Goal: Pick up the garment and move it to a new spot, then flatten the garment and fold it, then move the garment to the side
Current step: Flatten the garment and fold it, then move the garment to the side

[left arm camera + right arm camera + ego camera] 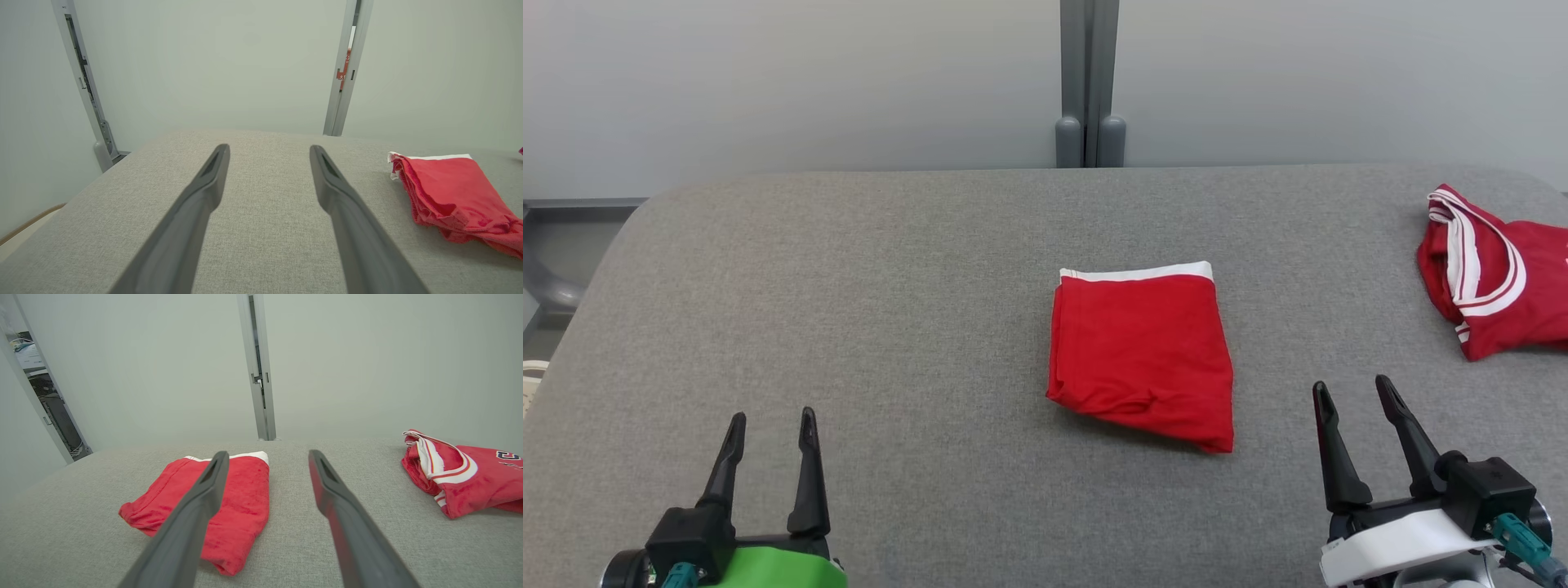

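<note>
The left wrist view's right edge crops the folded garment point(449, 196); the head view's crops the striped jersey point(1531, 318).

garment point(1141, 355): soft red cloth | table point(890, 327): grey woven fabric, matt

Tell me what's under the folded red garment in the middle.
The folded red garment lies on the grey fabric-covered table, whose surface shows all round it. Whatever sits beneath it or between its layers is covered and cannot be seen.
</note>
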